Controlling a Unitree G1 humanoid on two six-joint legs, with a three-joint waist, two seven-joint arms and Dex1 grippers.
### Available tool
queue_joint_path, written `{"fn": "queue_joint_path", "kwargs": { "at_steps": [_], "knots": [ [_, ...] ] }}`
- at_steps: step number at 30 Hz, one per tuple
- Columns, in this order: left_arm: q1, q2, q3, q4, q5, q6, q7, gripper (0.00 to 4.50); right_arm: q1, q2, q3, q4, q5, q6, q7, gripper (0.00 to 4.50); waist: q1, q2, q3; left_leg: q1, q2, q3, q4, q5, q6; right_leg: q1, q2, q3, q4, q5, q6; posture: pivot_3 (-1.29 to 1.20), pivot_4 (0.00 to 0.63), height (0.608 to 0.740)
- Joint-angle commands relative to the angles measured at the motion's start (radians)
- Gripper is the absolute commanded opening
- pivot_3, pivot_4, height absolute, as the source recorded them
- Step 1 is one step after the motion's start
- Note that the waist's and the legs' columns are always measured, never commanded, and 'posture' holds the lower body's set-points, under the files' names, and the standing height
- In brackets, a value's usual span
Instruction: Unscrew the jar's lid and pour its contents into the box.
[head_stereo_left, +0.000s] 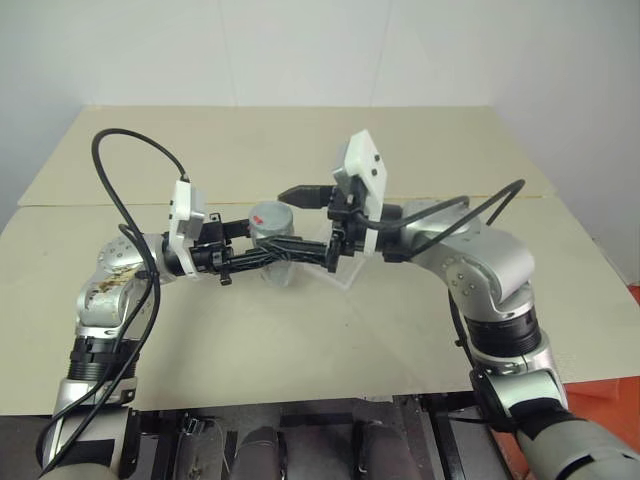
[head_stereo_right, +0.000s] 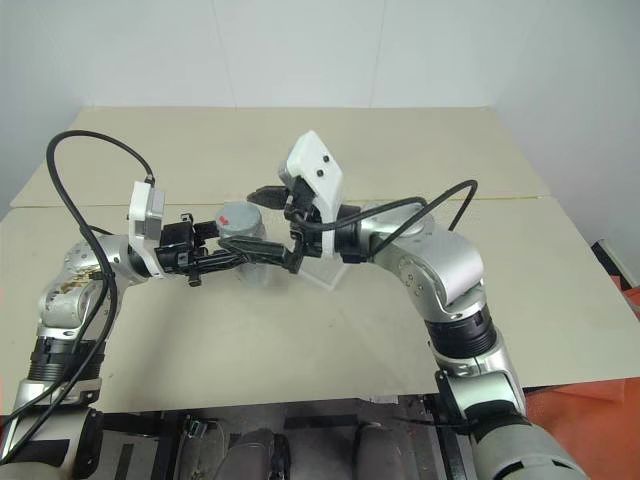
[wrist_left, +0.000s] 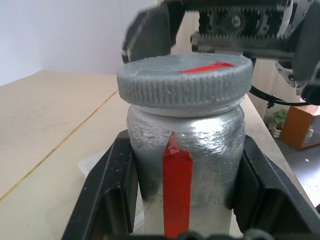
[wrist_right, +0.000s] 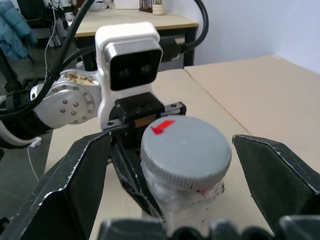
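- Holding the small silvery-grey metal jar with the red stripe (wrist_left: 200, 145) up over the beige table (head_stereo_left: 300, 330), near the middle of the head view.
- Squeezing the jar's sides tight with the left gripper (wrist_left: 184, 190).
- Sitting on top of the jar: the round grey lid with a red mark (wrist_right: 186, 151).
- Spreading wide on both sides of the lid without touching it: the right gripper (wrist_right: 186, 180).
- Lying on the table just to the right of the jar: the clear plastic box (head_stereo_left: 342, 268).

My head views are evenly bright and sharp; soft shadows lie on the beige tabletop (head_stereo_left: 300, 340) under my arms. At my left wrist, the ridged grey round cap (wrist_left: 185, 82) is crisp, while my black right fingers (wrist_left: 150, 32) above it blur.
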Motion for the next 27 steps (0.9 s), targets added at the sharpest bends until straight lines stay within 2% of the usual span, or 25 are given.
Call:
{"fn": "queue_joint_path", "kwargs": {
  "at_steps": [1,16,19,25,26,27],
  "knots": [
    [-0.009,0.011,0.010,-0.037,-0.014,-0.007,-0.003,2.08,-0.026,0.016,-0.006,0.003,0.002,-0.015,-0.005,4.50,0.000,0.000,0.000,0.000,0.000,0.000,0.000,0.000,0.000,0.000,0.000,0.000,0.000,0.000,0.000,0.00,0.150,0.740],
    [0.015,0.012,0.015,-0.062,-0.015,-0.009,0.008,2.08,-0.053,0.038,0.005,0.058,-0.017,-0.020,0.007,4.50,0.000,0.000,0.000,0.000,0.000,0.000,0.000,0.000,0.000,0.000,0.000,0.000,0.000,0.000,0.000,0.00,0.150,0.740],
    [0.017,0.014,0.016,-0.063,-0.015,-0.010,0.010,2.08,-0.053,0.038,0.006,0.059,-0.016,-0.019,0.012,3.91,0.000,0.000,0.000,0.000,0.000,0.000,0.000,0.000,0.000,0.000,0.000,0.000,0.000,0.000,0.000,0.00,0.150,0.740],
    [0.019,0.018,0.016,-0.067,-0.015,-0.010,0.013,2.08,-0.054,0.039,0.008,0.064,-0.013,-0.005,0.022,1.96,0.000,0.000,0.000,0.000,0.000,0.000,0.000,0.000,0.000,0.000,0.000,0.000,0.000,0.000,0.000,0.00,0.150,0.740],
    [0.019,0.019,0.017,-0.066,-0.016,-0.010,0.013,2.08,-0.054,0.039,0.008,0.065,-0.013,-0.004,0.023,1.72,0.000,0.000,0.000,0.000,0.000,0.000,0.000,0.000,0.000,0.000,0.000,0.000,0.000,0.000,0.000,0.00,0.150,0.740],
    [0.019,0.020,0.017,-0.065,-0.016,-0.011,0.013,2.08,-0.054,0.040,0.008,0.066,-0.014,-0.004,0.023,1.72,0.000,0.000,0.000,0.000,0.000,0.000,0.000,0.000,0.000,0.000,0.000,0.000,0.000,0.000,0.000,0.00,0.150,0.740]
  ]
}}
